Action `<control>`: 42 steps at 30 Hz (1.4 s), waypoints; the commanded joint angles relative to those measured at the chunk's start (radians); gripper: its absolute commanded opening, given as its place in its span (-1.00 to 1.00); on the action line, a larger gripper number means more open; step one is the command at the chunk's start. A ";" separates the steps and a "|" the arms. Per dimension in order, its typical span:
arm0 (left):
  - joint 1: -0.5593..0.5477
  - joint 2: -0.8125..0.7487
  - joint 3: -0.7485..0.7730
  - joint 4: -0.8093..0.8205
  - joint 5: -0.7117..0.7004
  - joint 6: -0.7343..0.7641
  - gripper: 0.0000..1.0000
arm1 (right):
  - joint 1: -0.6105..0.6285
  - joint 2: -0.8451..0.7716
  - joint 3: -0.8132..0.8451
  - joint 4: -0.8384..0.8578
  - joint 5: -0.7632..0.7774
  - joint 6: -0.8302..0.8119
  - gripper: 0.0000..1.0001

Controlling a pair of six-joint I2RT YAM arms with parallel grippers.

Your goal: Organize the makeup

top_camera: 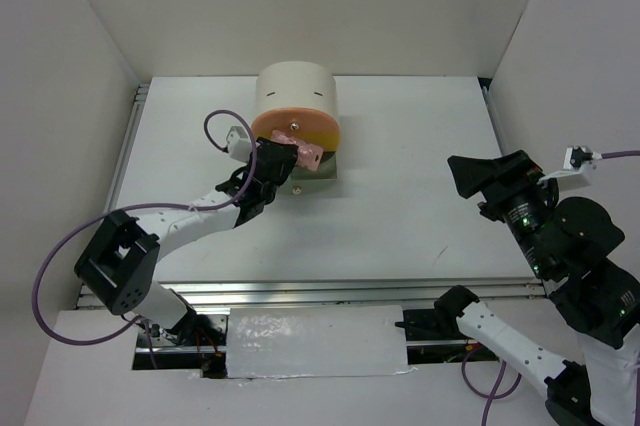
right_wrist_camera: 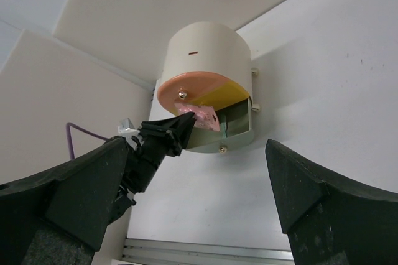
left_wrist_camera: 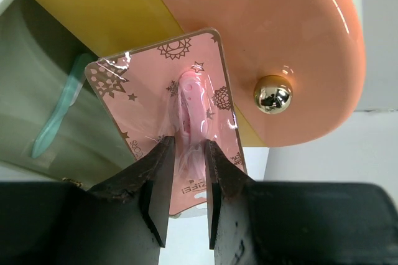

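Above the white surface (top_camera: 420, 146), between white walls (top_camera: 90, 26), our left jaws are pinching a flat pink rectangular blister pack; our right jaws are hanging spread.

Top camera high above near edge, looking down on whole white table (top_camera: 420, 196); left wrist camera close under cream drum-shaped box with orange drawer front (left_wrist_camera: 280, 28); right wrist camera high at right, well back, facing far-left; all share that box and flat pink rectangular blister pack.

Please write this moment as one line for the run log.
left pincer: shut on pink blister pack | blister pack: at open grey drawer | right pincer: open, empty
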 commanded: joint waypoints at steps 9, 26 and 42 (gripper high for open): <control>-0.006 0.019 -0.035 0.052 -0.040 -0.103 -0.29 | 0.007 -0.020 0.028 0.035 0.000 -0.036 0.99; -0.031 -0.027 -0.026 0.001 -0.045 -0.073 0.79 | 0.005 -0.033 -0.003 0.049 -0.014 -0.019 0.99; -0.169 -0.191 0.018 -0.877 0.070 -0.080 -1.00 | 0.007 -0.032 -0.222 0.188 -0.129 0.085 -0.42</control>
